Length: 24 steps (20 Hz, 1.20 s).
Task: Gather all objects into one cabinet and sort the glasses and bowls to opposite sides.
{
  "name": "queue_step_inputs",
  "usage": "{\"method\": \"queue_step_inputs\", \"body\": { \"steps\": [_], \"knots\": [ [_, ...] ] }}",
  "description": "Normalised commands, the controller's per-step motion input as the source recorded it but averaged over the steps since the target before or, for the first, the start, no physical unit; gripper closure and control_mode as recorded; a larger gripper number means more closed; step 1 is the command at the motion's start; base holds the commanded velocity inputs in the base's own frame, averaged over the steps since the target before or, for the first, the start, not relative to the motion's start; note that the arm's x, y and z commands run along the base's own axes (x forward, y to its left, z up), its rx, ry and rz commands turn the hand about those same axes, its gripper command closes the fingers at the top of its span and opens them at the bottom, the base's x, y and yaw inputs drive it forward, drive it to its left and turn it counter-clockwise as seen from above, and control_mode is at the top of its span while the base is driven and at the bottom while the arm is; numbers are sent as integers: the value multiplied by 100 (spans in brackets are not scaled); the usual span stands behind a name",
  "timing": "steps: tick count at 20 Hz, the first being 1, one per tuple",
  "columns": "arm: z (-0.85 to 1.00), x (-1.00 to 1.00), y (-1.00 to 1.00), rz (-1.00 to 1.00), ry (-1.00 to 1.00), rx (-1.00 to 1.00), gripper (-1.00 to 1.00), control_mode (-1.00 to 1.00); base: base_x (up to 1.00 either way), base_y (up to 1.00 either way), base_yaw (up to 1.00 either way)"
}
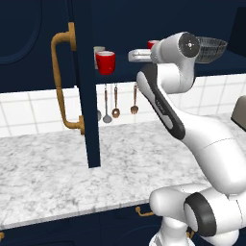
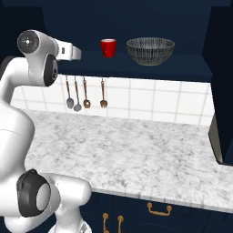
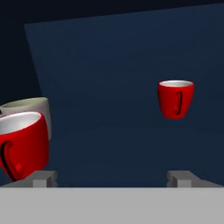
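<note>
Red cups (image 3: 176, 99) (image 3: 19, 144) sitting ahead of jaws, no readable markings | grey-beige cup (image 3: 33, 107) sitting behind left one | gripper (image 3: 113, 178) standing wide open, gripping nothing

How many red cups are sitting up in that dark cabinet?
2. One red cup stands at the left end of the shelf, just in front of a grey-beige cup. The other red cup stands further right, left of the wide bowl. More may be hidden.
</note>
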Motion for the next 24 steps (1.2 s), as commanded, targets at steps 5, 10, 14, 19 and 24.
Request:
{"method": "queue_step_inputs", "body": {
  "steps": [5, 10, 14, 19, 24],
  "knots": [
    [0, 1, -3, 0, 0, 0, -100, -100, 0, 0, 0],
    [12, 4, -37, 0, 3, 1, -100, -100, 0, 0, 0],
    [6, 8, -53, 0, 1, 1, -100, -100, 0, 0, 0],
    [-9, 3, -47, 0, 0, -1, -100, -100, 0, 0, 0],
    [-29, 4, -22, -13, -7, -7, -100, -100, 0, 0, 0]
  ]
}}
